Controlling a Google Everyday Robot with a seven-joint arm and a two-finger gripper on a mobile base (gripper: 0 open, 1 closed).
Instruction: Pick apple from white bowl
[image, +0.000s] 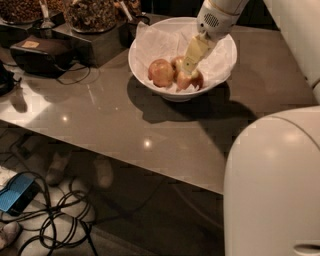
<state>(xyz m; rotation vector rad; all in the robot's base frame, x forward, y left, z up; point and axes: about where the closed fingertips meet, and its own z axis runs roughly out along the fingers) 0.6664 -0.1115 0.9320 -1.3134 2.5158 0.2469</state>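
An office break area is indicated by snack bins (90, 14) and tangled floor cables (60, 225); the hand (189, 64) is seen inside the white bowl (172, 93).

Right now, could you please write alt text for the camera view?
The gripper reaches down into the white bowl, at a pale apple beside a bigger reddish apple. The bowl sits on a glossy table.

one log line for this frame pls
stage: grasp approach | gripper: down inside white bowl, right above apple | apple: in bowl beside bigger apple, not lifted
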